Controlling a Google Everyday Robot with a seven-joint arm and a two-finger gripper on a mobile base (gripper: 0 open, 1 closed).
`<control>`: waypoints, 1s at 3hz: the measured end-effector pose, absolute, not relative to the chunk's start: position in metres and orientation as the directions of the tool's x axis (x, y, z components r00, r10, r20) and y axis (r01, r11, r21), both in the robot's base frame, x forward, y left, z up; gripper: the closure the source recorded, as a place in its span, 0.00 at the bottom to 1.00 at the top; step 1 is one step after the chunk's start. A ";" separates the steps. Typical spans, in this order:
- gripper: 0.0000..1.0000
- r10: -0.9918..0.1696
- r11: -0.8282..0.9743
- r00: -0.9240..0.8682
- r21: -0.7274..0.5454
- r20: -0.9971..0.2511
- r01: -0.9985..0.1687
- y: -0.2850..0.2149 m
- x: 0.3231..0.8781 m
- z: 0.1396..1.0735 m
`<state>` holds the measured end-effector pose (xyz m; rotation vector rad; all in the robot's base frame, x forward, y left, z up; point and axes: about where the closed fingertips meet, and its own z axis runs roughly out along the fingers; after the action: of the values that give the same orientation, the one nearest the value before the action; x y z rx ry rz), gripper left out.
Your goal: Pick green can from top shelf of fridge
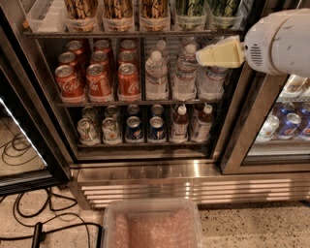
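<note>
Two green cans (190, 8) (224, 7) stand in clear bins at the right end of the top shelf (131, 34) of the fridge (160, 177); their tops are cut off by the picture's upper edge. Three brown-gold streaked cans (118, 8) stand in bins to their left. My gripper (200, 55), cream-coloured on a white arm (281, 41), reaches in from the right. It is just below the top shelf's edge, under the green cans and in front of the water bottles, and holds nothing.
Red cola cans (99, 77) and water bottles (184, 72) fill the middle rack; small cans and bottles (145, 127) fill the lower one. The dark door frame (29, 116) stands open at left. A clear plastic bin (152, 225) and cables (29, 223) lie on the floor.
</note>
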<state>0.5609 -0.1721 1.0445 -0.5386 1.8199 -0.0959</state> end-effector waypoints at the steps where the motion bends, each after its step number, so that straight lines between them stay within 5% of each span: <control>1: 0.18 -0.354 0.915 -0.184 -0.298 -0.917 -0.274 -0.166 0.572 1.053; 3: 0.18 -0.307 0.937 -0.152 -0.270 -0.940 -0.222 -0.168 0.582 1.067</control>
<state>0.5821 -0.1678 1.0669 -0.3996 1.7378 -0.0774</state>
